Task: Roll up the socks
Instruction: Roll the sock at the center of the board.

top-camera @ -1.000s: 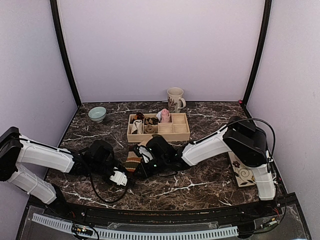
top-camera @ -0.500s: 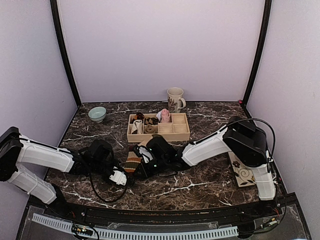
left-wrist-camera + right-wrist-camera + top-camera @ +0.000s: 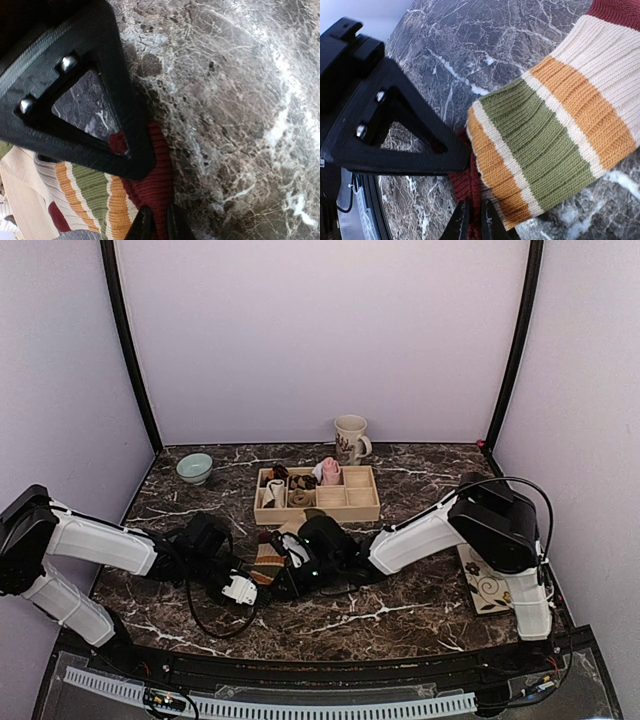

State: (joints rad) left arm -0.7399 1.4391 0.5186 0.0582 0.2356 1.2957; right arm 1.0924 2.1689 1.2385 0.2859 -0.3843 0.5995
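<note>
You're pinching the tan, striped knit sock (image 3: 545,125) by its dark-red cuff with both left gripper (image 3: 157,227) and right gripper (image 3: 472,222) (fingertips nearly together on it); it's lying on the dark marble table (image 3: 240,100) between them.

- Just in front of the wooden tray (image 3: 317,494), the striped sock (image 3: 268,558) and both wrists block the way.
- The left arm (image 3: 100,545) lies low front-left of the tray and the right arm (image 3: 415,535) front-right (both nearly flat).
- A mug (image 3: 350,438) stands close behind the tray.
- A bowl (image 3: 194,468) sits well left of the tray, with bare table (image 3: 420,610) between them.
</note>
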